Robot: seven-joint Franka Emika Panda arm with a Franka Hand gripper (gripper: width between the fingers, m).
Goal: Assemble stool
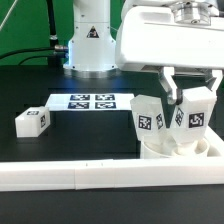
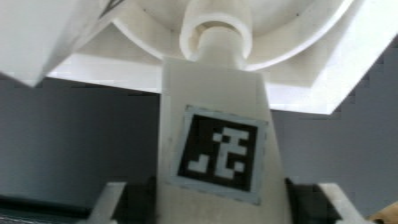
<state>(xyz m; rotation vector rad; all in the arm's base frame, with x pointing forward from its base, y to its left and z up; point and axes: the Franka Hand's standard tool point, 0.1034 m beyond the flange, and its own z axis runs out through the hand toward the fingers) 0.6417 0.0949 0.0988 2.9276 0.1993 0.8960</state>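
Note:
The round white seat (image 1: 182,150) lies at the exterior view's right, against the rail. Two tagged white legs stand on it: one (image 1: 150,120) free, the other (image 1: 194,116) between my fingers. My gripper (image 1: 192,96) comes down from above and is shut on that second leg. In the wrist view the held leg (image 2: 222,140) runs from my gripper (image 2: 221,206) to the seat (image 2: 125,50), and its far end sits in a socket there. A third leg (image 1: 32,121) lies loose on the table at the exterior view's left.
The marker board (image 1: 92,102) lies flat mid-table, in front of the robot base (image 1: 90,40). A long white border rail (image 1: 90,175) runs along the near edge. Black tabletop lies between the loose leg and the seat.

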